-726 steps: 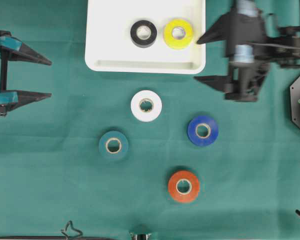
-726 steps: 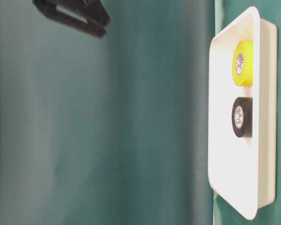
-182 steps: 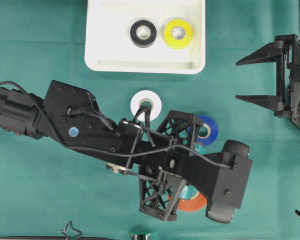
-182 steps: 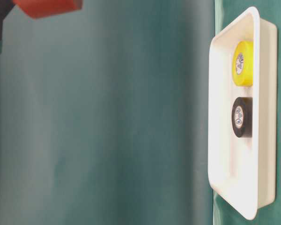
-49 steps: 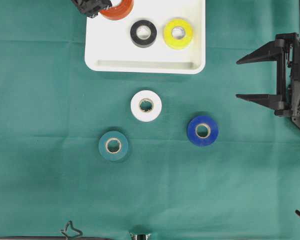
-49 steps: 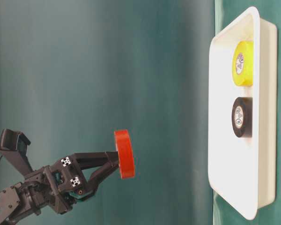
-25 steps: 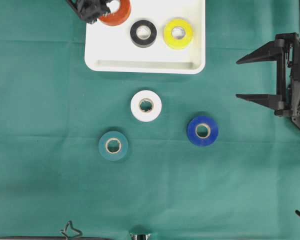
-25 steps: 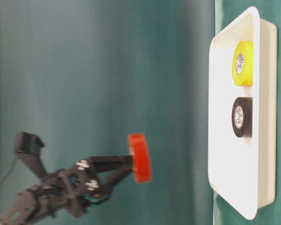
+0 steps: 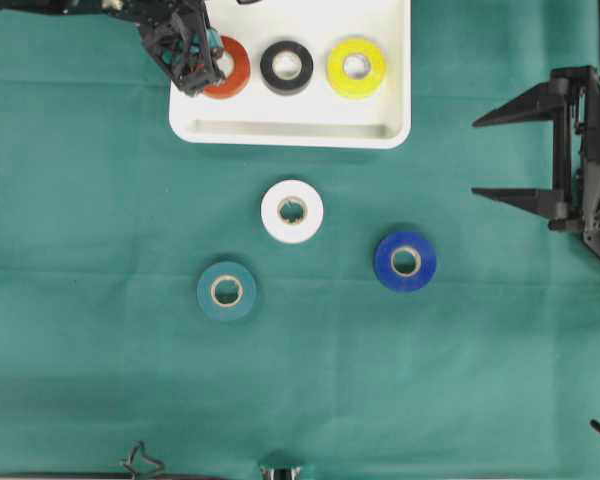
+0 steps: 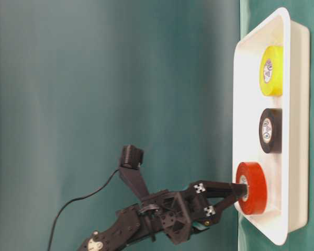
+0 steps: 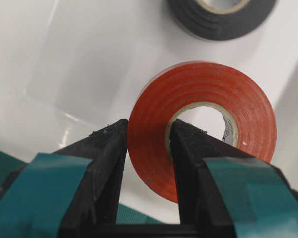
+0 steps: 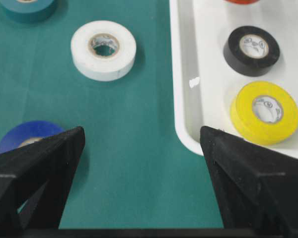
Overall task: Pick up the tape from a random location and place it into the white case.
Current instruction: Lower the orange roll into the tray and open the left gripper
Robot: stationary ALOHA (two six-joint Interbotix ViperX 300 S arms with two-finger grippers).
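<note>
My left gripper [image 9: 208, 65] is shut on an orange tape roll [image 9: 232, 68], one finger outside the wall and one in the core. The roll sits low inside the left part of the white case [image 9: 280, 115], next to a black roll [image 9: 287, 67]. The wrist view shows the orange tape [image 11: 238, 99] pinched between the fingers of the left gripper [image 11: 148, 131], over the white case floor [image 11: 64, 59]. From table level the orange roll [image 10: 252, 188] lies within the case rim [image 10: 246, 104]. My right gripper [image 9: 476, 158] stands open at the right, holding nothing.
A yellow roll [image 9: 356, 67] lies in the case beside the black one. On the green cloth lie a white roll [image 9: 292, 211], a blue roll [image 9: 405, 261] and a teal roll [image 9: 227, 291]. The right gripper [image 12: 141, 131] hangs over cloth near the case corner [image 12: 188, 139].
My left gripper has carried the orange roll down and forward into the case, ending beside the black roll. The right arm has moved down and across.
</note>
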